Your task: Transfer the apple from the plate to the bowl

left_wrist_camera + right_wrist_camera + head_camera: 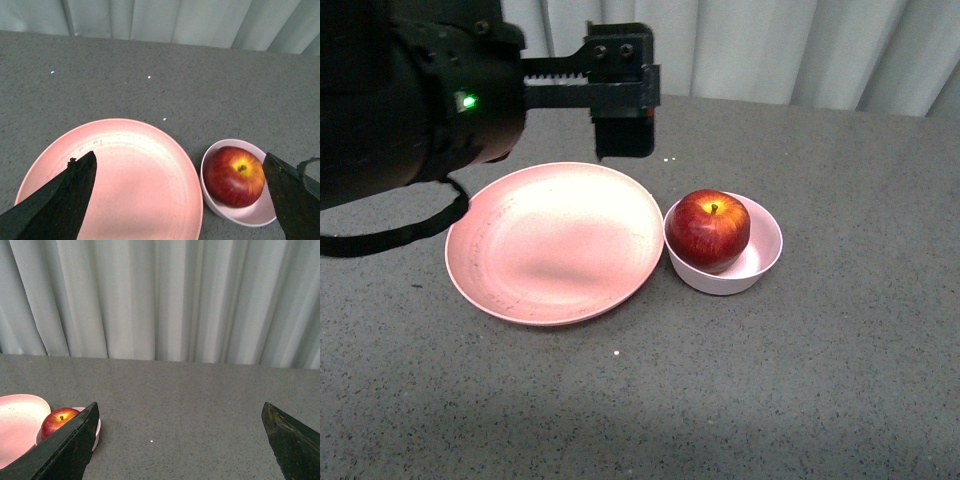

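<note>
The dark red apple [708, 228] sits inside the small pale bowl [760, 262], its yellow stem patch facing up. The wide salmon-pink plate [555, 240] lies empty right beside the bowl, on its left. My left gripper [620, 140] hangs open and empty above the plate's far edge. In the left wrist view the left gripper [177, 165] has its fingers spread wide, with the plate [130, 170], the bowl [220, 146] and the apple [234, 176] below. My right gripper [180, 410] is open and empty over bare table; its view shows the apple [59, 421], the bowl [96, 432] and the plate [17, 425] off to one side.
The grey speckled table [840, 380] stretches around the dishes. A pale pleated curtain [800, 45] hangs behind the table's far edge. The left arm's black body [390, 100] fills the upper left of the front view.
</note>
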Robot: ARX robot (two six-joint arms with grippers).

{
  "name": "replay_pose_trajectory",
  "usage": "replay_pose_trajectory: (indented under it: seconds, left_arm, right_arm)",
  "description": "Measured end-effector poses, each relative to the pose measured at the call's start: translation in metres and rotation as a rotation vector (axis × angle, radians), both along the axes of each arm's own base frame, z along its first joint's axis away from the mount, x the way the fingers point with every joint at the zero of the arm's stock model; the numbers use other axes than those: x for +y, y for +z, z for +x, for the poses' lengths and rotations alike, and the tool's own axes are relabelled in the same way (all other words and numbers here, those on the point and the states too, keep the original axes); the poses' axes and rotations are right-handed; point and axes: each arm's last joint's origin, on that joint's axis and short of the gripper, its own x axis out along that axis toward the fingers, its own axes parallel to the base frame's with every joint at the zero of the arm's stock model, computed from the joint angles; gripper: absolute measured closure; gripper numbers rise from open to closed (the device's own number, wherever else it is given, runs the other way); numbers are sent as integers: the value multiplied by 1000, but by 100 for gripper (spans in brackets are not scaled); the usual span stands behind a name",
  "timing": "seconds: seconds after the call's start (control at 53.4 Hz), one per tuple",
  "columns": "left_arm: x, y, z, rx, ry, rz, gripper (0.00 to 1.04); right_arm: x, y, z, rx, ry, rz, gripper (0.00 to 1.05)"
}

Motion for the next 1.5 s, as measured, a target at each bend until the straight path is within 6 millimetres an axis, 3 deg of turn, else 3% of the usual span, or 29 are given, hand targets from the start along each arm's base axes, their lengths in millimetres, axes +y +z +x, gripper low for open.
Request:
replay_pose_trajectory:
  seconds: [0.112, 0.187, 0.281, 0.561, 1.179, 1.497]
  left_arm:
    - [19, -11, -19, -8, 78, 73, 9]
    - [42, -19, -36, -206, 207, 88, 27]
    - [66, -8, -52, -324, 243, 60, 45]
    - [109, 8, -96, -334, 239, 76, 101]
    - [145, 14, -141, -353, 249, 78, 101]
    - [145, 20, -155, -370, 248, 76, 101]
  right_arm:
    - [0, 0, 0, 0, 0, 0, 9]
    - [0, 0, 0, 0, 2, 0, 9]
    - [0, 0, 0, 1, -2, 0, 9]
    - [0, 0, 0, 0, 0, 0, 9]
    - [0, 0, 0, 0, 0, 0, 9]
    - [0, 0, 0, 0, 0, 0, 9]
